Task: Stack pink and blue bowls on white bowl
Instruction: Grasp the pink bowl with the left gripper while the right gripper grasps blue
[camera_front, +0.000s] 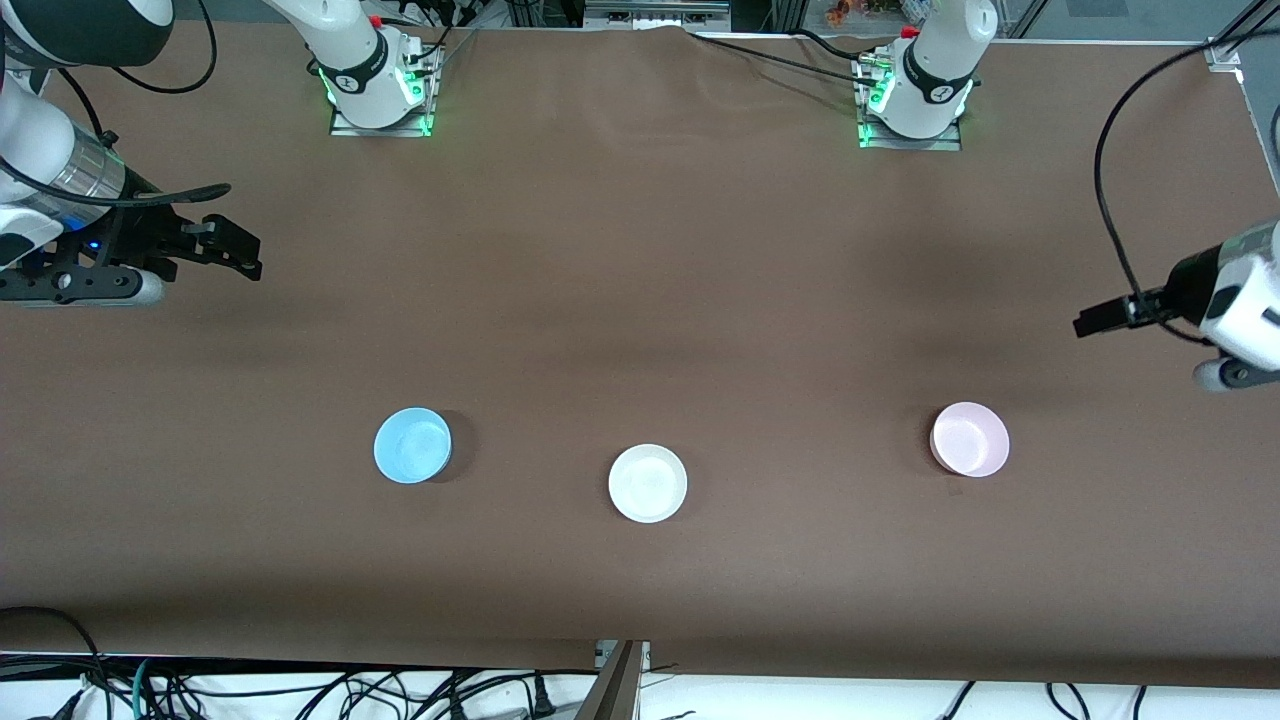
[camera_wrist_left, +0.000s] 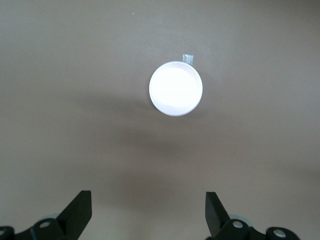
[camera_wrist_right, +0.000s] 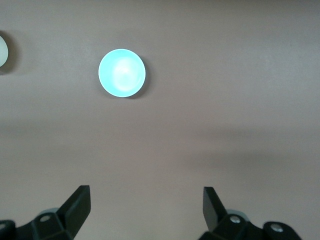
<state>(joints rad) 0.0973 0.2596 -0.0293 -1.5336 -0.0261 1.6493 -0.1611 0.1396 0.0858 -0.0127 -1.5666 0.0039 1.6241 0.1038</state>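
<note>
Three small bowls sit in a row on the brown table (camera_front: 640, 300). The light blue bowl (camera_front: 412, 445) is toward the right arm's end, the white bowl (camera_front: 648, 483) in the middle, and the pale pink bowl (camera_front: 969, 439) toward the left arm's end. My right gripper (camera_front: 238, 250) hangs open and empty over bare table at its end; its wrist view shows the blue bowl (camera_wrist_right: 122, 73) and an edge of the white bowl (camera_wrist_right: 2, 50). My left gripper (camera_front: 1092, 323) hangs open and empty over bare table at its end; its wrist view shows the pink bowl (camera_wrist_left: 176, 89), washed out to near white.
The two arm bases (camera_front: 378, 85) (camera_front: 915, 95) stand at the table's edge farthest from the front camera. Cables (camera_front: 300, 690) lie off the table's edge nearest to that camera. A small strip of tape (camera_wrist_left: 187, 58) lies on the table beside the pink bowl.
</note>
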